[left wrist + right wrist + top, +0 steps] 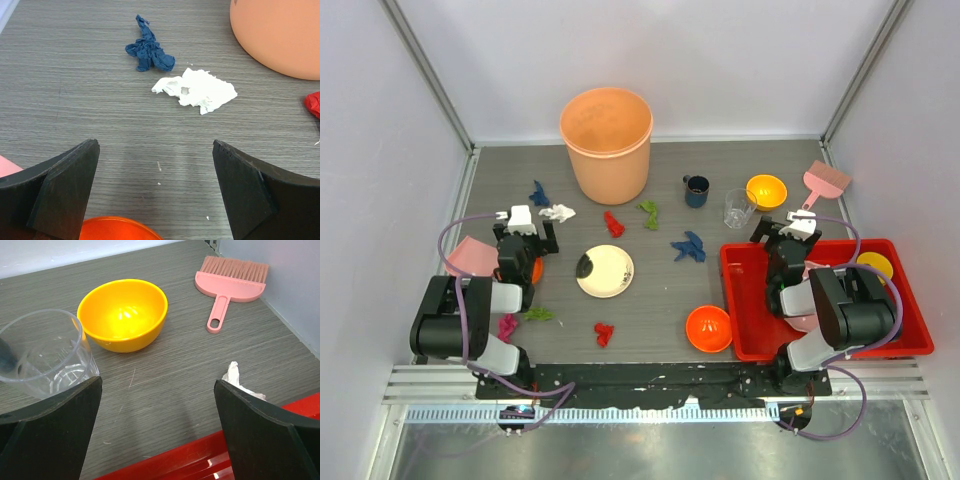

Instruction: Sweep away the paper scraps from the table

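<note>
Bench (660, 300): dark grey wood grain; 12 o'clock is the far wall in the top view.
Paper scraps (688, 247): lying loose on the bench from 6 o'clock round to 3 o'clock.
Pink dustpan (468, 256): at the 9 o'clock edge, just beside the left arm.
Magenta scrap (507, 325) and green scrap (538, 314): at 8 o'clock, near each other.
Left gripper (155, 146): jaws wide with nothing between them, at 9 o'clock, over the rim of an orange bowl (117, 229).
Dark blue scrap (148, 51) and white scrap (196, 90): at 10 o'clock, ahead of the left gripper, close but apart.
Plate (605, 271): near the centre.
Low red scrap (604, 333): at 6 o'clock.
Upper red scrap (614, 223) and olive scrap (649, 212): toward 12 o'clock, near the orange bucket (606, 140).
Right gripper (158, 384): jaws wide and empty, at 3 o'clock, above the far rim of the red tray (165, 460).
Clear glass (47, 352), yellow bowl (122, 315), pink brush (230, 282): ahead of the right gripper, around 2 o'clock.
Small white bit (234, 374): just beside the tray's far rim.
</note>
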### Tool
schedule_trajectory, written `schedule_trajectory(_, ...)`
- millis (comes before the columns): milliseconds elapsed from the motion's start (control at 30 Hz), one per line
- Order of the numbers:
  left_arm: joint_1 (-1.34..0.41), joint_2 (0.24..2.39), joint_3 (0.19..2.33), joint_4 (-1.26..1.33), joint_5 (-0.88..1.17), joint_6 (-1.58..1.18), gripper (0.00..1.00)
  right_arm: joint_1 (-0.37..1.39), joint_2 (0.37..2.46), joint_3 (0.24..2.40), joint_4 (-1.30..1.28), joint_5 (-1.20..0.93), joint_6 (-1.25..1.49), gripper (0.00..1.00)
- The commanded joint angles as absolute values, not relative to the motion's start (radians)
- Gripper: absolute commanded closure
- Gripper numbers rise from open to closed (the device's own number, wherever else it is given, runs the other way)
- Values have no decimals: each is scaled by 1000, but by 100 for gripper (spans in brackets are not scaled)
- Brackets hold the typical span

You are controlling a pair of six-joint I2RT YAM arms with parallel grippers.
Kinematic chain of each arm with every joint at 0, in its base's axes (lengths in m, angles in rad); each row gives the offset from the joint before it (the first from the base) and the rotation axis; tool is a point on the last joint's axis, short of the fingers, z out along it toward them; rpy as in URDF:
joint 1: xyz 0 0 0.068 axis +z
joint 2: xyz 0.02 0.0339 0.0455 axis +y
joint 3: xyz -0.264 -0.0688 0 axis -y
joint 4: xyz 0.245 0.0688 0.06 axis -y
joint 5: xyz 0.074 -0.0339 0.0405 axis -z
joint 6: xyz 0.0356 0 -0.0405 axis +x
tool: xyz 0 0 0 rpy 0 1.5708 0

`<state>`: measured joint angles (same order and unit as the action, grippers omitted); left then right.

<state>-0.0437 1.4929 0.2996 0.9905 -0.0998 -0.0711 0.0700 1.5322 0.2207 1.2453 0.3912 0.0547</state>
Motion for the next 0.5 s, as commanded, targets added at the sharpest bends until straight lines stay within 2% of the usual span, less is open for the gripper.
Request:
schedule_trajectory(0,-38,1444,333,988,-86,-68,0,72,1540,218,1227,408,72,2)
schedule_trajectory(100,-37,1388,435,710,-42,-57,0,72,1496,201,1232,416,72,3)
schedule_trajectory(300,-37,1335,579,461,-3,-60,0,75,1376,238,1062,440,81,3)
schedule_trajectory(467,-37,1318,762,165,165,-81,0,74,1223,267,942,463,118,3)
